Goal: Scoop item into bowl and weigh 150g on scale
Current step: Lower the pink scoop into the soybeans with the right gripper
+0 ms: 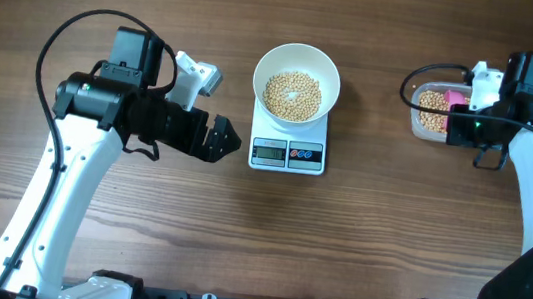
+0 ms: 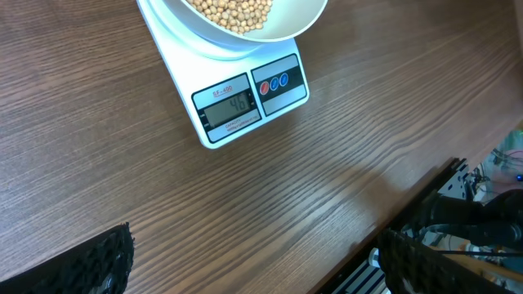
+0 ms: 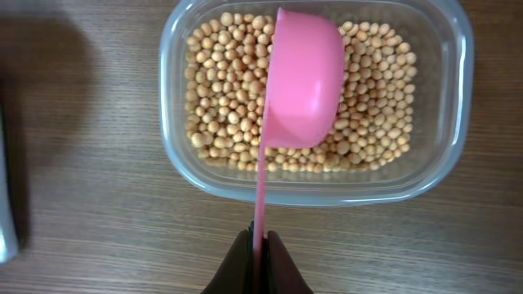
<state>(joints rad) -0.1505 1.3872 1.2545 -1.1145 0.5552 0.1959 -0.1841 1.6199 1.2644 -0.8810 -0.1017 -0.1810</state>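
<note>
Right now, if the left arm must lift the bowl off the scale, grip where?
Probably the bowl by its left rim, from above: one finger inside, one outside. The wall is thin there, the beans sit low in the middle, and the open left gripper is nearest that side.

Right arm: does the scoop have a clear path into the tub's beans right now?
Likely yes: the right gripper is shut on the pink scoop, whose cup sits directly over the beans in the lidless clear tub; nothing shows between them.
</note>
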